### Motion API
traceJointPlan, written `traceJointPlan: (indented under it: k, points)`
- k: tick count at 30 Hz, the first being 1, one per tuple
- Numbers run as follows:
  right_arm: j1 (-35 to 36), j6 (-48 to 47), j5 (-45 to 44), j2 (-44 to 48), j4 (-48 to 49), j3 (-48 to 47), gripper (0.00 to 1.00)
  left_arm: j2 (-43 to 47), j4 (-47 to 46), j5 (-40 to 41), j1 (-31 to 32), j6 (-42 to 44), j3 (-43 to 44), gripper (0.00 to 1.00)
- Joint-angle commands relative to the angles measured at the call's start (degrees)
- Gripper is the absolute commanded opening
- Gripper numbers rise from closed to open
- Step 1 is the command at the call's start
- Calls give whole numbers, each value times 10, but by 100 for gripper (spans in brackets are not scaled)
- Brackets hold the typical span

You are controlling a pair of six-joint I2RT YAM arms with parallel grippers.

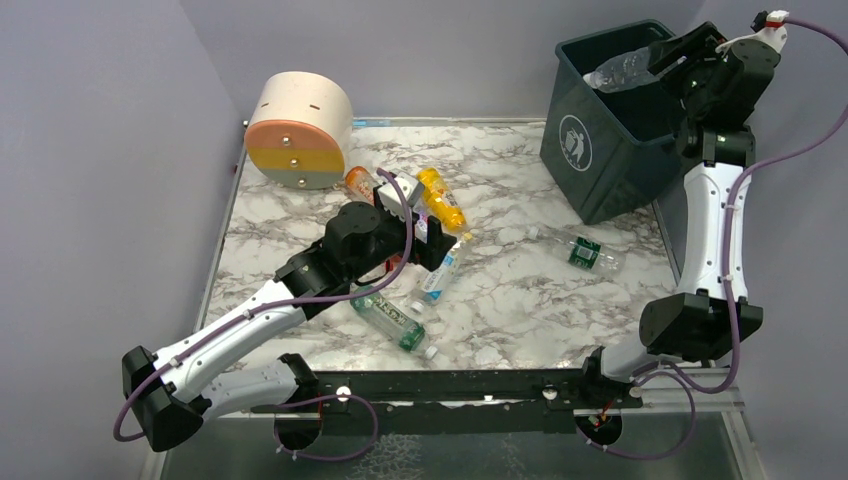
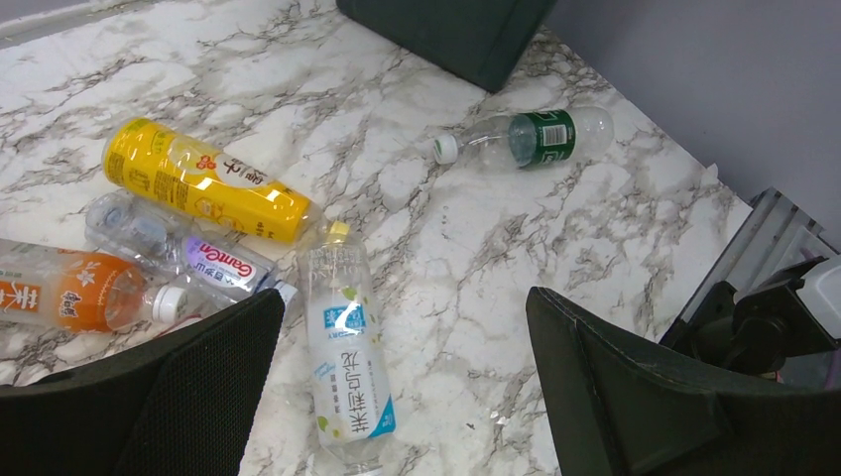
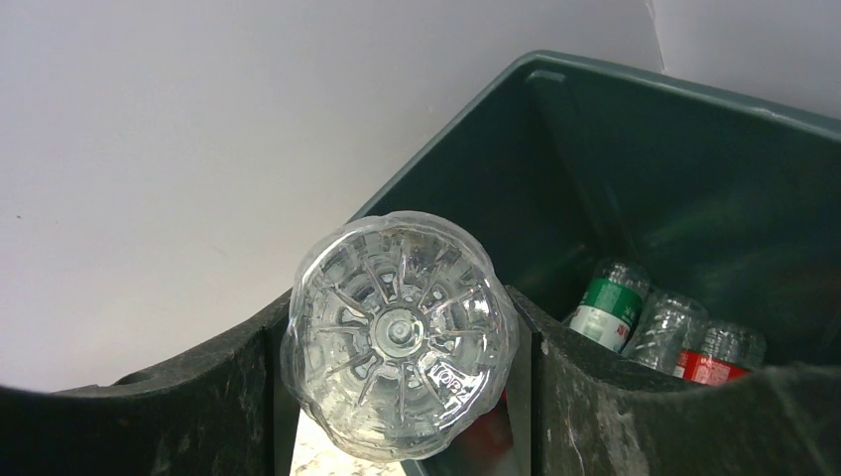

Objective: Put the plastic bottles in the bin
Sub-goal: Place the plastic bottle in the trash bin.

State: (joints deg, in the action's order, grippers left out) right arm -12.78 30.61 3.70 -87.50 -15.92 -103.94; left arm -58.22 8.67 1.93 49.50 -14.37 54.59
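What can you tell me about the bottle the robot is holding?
The bottle is clear, crinkly plastic with a star-ribbed bottom, and it looks empty. The jaws of the right gripper squeeze its sides. It hangs nearly sideways over the open top of the bin, not touching the bottles already inside.

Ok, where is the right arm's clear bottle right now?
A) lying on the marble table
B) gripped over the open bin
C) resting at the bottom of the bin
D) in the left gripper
B: the right gripper is clamped on the clear bottle, which hangs above the open mouth of the bin and has not yet been dropped.
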Motion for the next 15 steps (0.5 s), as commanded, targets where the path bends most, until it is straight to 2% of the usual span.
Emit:
traceJointPlan:
  k: [1, 5, 12, 15]
  points:
    - [-4, 9, 24, -5, 14, 11, 57, 1, -20, -15, -3, -5, -6, 99]
    - [-6, 13, 36, -14, 6, 9, 65, 4, -17, -15, -3, -5, -5, 99]
    - [-7, 18, 47, -16, 3, 11, 67, 6, -13, -13, -3, -3, -4, 99]
    - [-7, 18, 50, -17, -2, 6, 77, 5, -14, -13, -3, -3, -3, 99]
